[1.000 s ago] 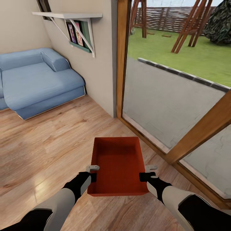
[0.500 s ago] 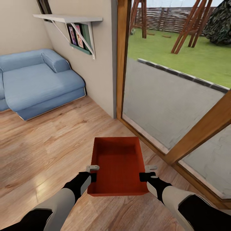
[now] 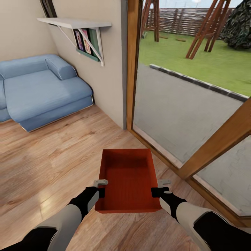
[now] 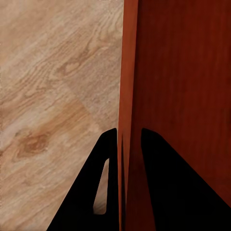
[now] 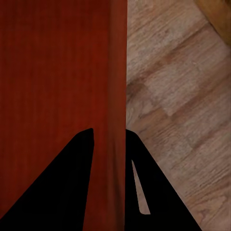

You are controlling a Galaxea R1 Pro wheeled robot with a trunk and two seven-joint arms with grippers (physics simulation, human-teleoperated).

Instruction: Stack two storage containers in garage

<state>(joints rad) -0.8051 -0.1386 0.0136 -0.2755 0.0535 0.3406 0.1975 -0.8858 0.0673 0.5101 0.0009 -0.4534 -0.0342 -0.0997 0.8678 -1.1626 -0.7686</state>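
Observation:
One orange-red storage container (image 3: 128,179) hangs in front of me above the light wood plank floor of the living room, open side up and empty. My left gripper (image 3: 101,191) is shut on its left wall, and my right gripper (image 3: 156,191) is shut on its right wall. In the left wrist view, the two black fingers (image 4: 113,159) pinch the thin red wall (image 4: 128,96). The right wrist view likewise has black fingers (image 5: 86,159) clamping the container's wall (image 5: 115,86).
A blue sofa (image 3: 42,90) sits at the left against the wall. A white wall shelf (image 3: 75,23) hangs above it. The wood-framed glass door (image 3: 188,104) runs along the right, with a paved yard and grass beyond. Open plank floor (image 3: 52,157) lies ahead and to the left.
The whole view has shifted slightly, with the sofa and shelf drifting a little; the camera moved. Both grippers keep the same hold on the container.

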